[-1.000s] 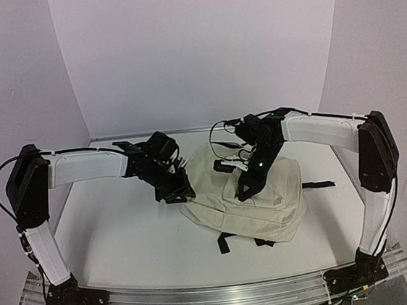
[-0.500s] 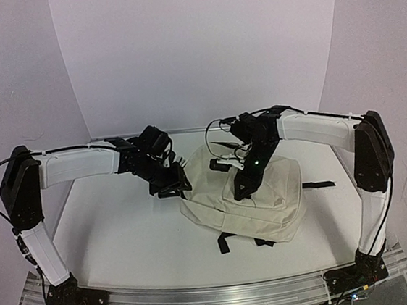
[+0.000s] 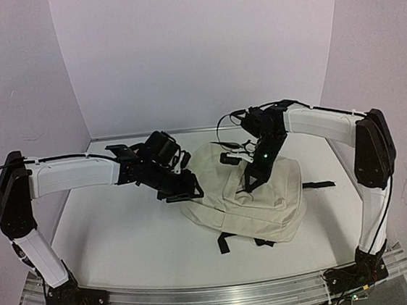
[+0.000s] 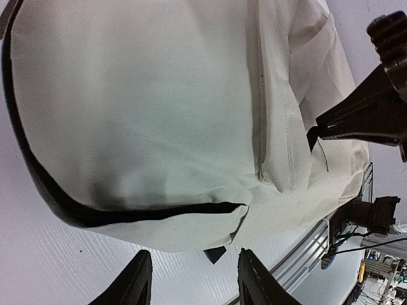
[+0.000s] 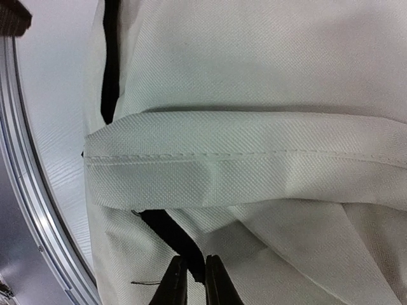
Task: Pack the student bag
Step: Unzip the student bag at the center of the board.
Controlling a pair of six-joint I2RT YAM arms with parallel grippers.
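The bag (image 3: 245, 203) is a big, soft backpack of cream fabric, lying flat and slumped on the white table (image 3: 124, 226), right of the middle. Its cloth is creased and sags in loose folds. A black zipper (image 4: 127, 216) runs along its curved edge, and a stitched pocket (image 4: 299, 95) sits on the upper face. Black straps (image 3: 227, 241) poke out from under the near edge, and one more black strap (image 3: 317, 184) lies flat at the right side.
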